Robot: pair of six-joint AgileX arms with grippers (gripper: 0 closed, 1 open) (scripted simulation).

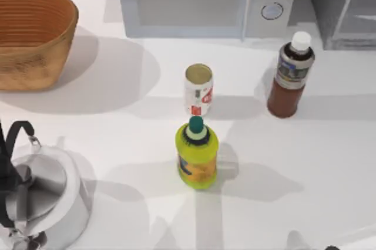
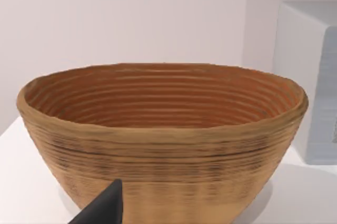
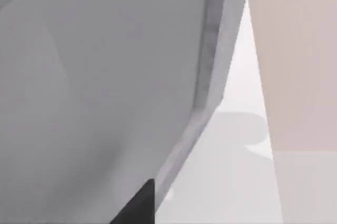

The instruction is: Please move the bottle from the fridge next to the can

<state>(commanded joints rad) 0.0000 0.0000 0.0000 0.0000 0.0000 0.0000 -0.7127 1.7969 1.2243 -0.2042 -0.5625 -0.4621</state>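
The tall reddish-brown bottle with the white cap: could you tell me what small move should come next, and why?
Probably open the fridge door with the right arm to get the bottle inside, and leave the reddish-brown bottle where it is: it stands upright on the white table before the dark grey fridge, well apart from the small white can.

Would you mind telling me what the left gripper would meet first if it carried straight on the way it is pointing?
Most likely the woven basket: the left wrist view looks straight at its side wall, with nothing in between. How far off it stands is unclear.

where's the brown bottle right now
In the top view the bottle stands upright on the table's right side, just in front of the fridge, apart from the can.
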